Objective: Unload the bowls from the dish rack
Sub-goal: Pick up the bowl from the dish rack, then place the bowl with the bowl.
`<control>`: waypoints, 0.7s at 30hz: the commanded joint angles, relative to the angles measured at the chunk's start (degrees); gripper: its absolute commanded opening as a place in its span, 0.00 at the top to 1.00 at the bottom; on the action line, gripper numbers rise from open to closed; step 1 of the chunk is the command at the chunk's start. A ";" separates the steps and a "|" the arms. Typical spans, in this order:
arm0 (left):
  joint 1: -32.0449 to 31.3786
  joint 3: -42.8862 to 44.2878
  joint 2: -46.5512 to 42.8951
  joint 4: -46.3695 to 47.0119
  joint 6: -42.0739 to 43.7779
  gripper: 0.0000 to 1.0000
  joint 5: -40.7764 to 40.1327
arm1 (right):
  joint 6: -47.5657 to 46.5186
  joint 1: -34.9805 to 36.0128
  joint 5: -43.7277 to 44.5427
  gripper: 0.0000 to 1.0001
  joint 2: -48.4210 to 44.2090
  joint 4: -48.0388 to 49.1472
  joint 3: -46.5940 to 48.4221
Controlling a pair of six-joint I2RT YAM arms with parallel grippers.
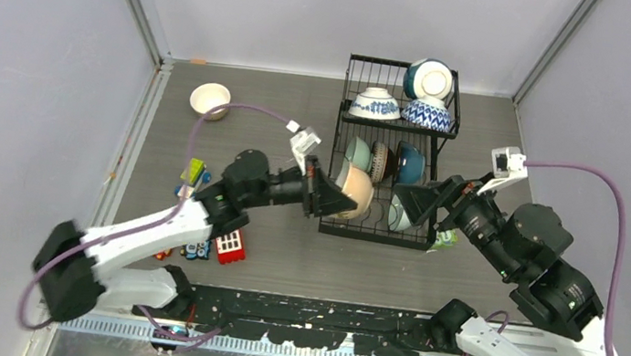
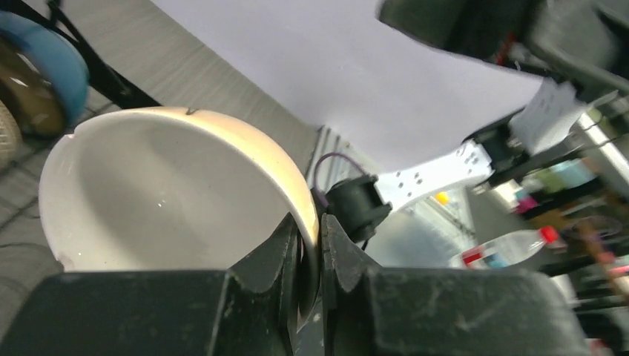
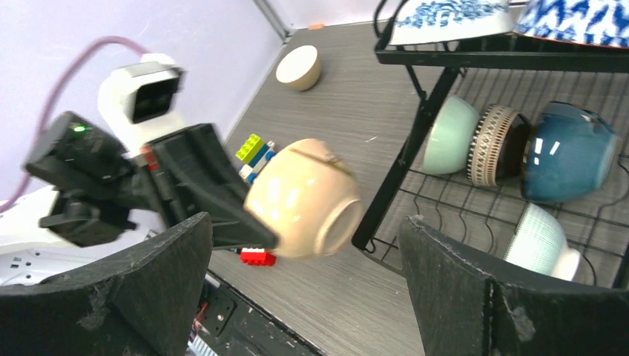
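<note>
I read the left claw (image 2: pixel 310 248) as closed almost fully on the rim of one cream glazed ceramic bowl (image 2: pixel 170 193). One finger sits inside the bowl wall and the other outside it. The bowl lies on its side in the grip, with its foot ring turned toward the black wire two-tier dish rack (image 1: pixel 378 233). It hangs above the near-left part of the rack's lower tier. I cannot tell whether it touches the rack.

I read the right claw (image 1: pixel 411 204) as spread wide and holding nothing. It sits at the near-right side of the rack's lower tier, close to a pale green ribbed bowl (image 3: pixel 545 241) standing on edge there.

Lower tier, back row, left to right:
- a pale green smooth bowl (image 3: pixel 449 137)
- a brown banded bowl (image 3: pixel 497 144)
- a dark teal-blue glazed bowl (image 3: pixel 567 152)

Upper basket of the rack:
- a blue-and-white patterned bowl (image 1: pixel 375 105) at the left, mouth down
- a blue zigzag-patterned bowl (image 1: pixel 429 115) at the right, mouth down
- a teal bowl with a white foot (image 1: pixel 428 79) behind them, on its side

A small cream bowl (image 1: pixel 210 100) stands on the counter well to the left of the rack. Small coloured toy blocks (image 1: pixel 229 245) lie on the counter to the near left of the rack
</note>
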 commanded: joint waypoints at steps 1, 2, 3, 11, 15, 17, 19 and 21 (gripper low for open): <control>-3.01 1.45 -16.77 -32.41 23.71 1.00 -8.50 | -3.11 -0.04 -7.21 0.02 4.09 3.50 3.05; -3.34 1.83 -19.59 -36.95 25.60 1.00 -10.46 | -3.31 -0.04 -9.33 0.02 5.19 4.28 3.28; -3.57 2.34 -22.23 -41.41 27.49 1.00 -12.11 | -3.47 -0.06 -10.98 0.02 6.35 5.41 3.39; -4.53 8.22 -32.34 -66.42 43.47 1.00 -18.57 | -3.13 -0.03 -20.61 0.02 18.25 8.72 7.91; -4.92 8.81 -33.33 -68.52 50.82 1.00 -17.59 | -3.95 -0.01 -20.66 0.03 26.20 2.43 13.81; -5.33 9.60 -32.76 -69.38 54.35 1.00 -17.20 | -4.57 0.06 -19.88 0.04 30.28 -3.18 17.81; -6.12 10.58 -31.80 -70.57 58.14 1.00 -17.08 | -5.32 0.86 -19.65 0.04 33.68 -8.40 21.13; -7.62 11.67 -30.52 -72.12 62.35 1.00 -17.23 | -6.11 2.75 -19.01 0.05 36.30 -12.69 23.75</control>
